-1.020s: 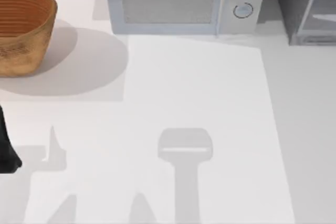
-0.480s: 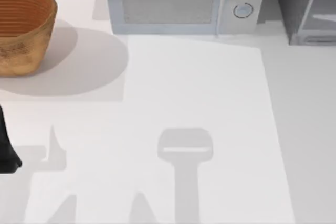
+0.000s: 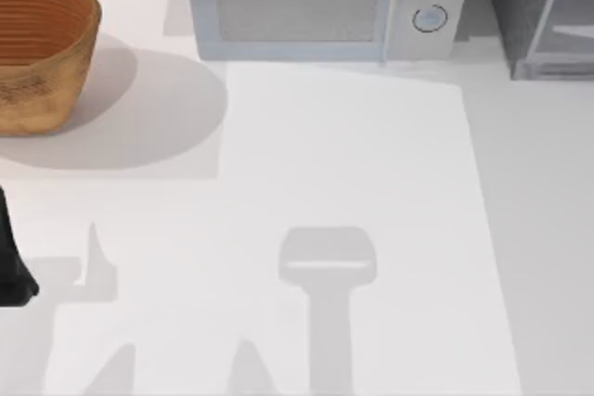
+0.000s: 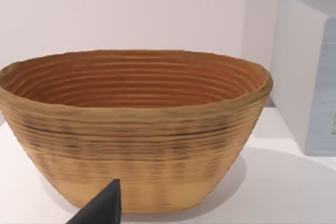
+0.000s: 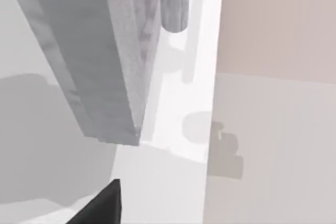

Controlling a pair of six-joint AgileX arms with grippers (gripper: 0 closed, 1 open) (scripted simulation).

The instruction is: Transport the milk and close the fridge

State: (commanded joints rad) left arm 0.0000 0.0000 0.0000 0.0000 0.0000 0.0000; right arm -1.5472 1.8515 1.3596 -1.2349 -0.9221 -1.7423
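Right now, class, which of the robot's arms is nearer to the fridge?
Right. Its wrist view looks closely at the fridge, standing at the table's far right corner. The left arm sits at the table's left edge, facing the basket.

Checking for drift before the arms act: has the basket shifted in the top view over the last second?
No. The basket sits at the same spot left of the microwave.

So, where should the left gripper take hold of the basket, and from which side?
The basket is probably best taken by its rim, on the wall facing the left gripper, coming down from above with one finger inside and one outside. It stands upright and open-topped at the far left of the table, and its flared oval body looks too wide to span.
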